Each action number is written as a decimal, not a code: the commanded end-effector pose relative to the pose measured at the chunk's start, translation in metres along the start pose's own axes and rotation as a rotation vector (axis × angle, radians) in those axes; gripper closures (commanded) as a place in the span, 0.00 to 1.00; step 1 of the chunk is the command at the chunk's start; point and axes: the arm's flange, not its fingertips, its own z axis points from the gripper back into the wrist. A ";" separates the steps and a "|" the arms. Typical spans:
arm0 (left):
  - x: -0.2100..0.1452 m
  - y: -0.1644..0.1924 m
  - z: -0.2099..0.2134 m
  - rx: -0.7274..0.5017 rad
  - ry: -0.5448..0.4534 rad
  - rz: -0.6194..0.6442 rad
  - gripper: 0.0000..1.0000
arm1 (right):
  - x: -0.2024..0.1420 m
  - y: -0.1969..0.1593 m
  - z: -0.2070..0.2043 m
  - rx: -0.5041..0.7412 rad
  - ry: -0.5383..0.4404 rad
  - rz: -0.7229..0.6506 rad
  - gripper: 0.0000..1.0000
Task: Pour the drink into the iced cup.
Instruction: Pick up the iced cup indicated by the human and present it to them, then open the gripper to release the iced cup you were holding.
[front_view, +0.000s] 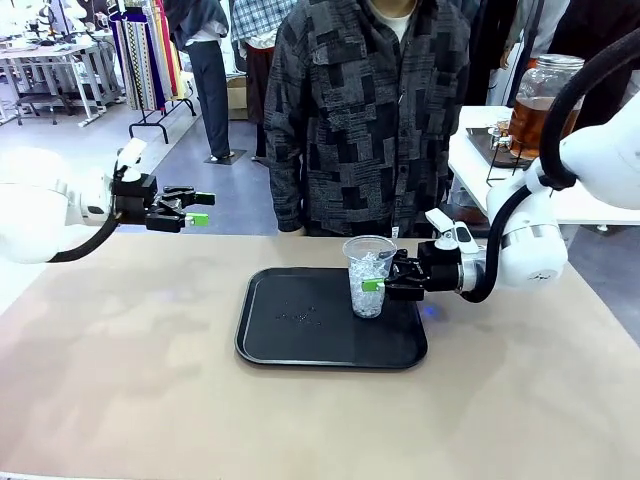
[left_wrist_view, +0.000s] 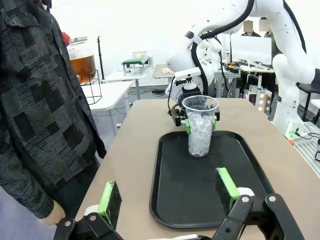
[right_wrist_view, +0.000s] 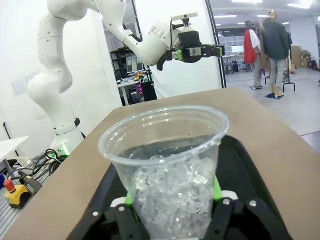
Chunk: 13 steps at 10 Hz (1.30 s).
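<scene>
A black tray (front_view: 290, 345) lies on the tan table (front_view: 120, 400), a person (front_view: 370, 110) in patterned grey standing behind

Three camera views of one bench (front_view: 120, 400).
The front view looks across the bench toward the person (front_view: 370, 110). The left wrist view faces along the tray (left_wrist_view: 200, 200) from farther off. The right wrist view sits close against the iced cup (right_wrist_view: 165, 165), which all three views share.

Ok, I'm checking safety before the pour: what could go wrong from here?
1. The right tool grips the thin clear plastic cup of ice over the black rectangular tray; a hard squeeze could buckle it and scatter ice.
2. The large glass dispenser jar of amber drink stands away on a separate white table; carrying the cup there could spill ice.
</scene>
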 end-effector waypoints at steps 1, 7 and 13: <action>0.001 0.000 0.000 0.001 -0.001 -0.002 0.00 | 0.013 -0.002 -0.001 0.015 -0.017 -0.007 0.36; 0.001 0.000 0.000 0.001 -0.001 -0.002 0.00 | 0.140 -0.002 0.020 0.052 -0.026 -0.017 0.36; 0.001 0.000 0.000 0.001 -0.001 -0.002 0.00 | 0.162 -0.003 0.022 0.040 -0.042 0.009 0.36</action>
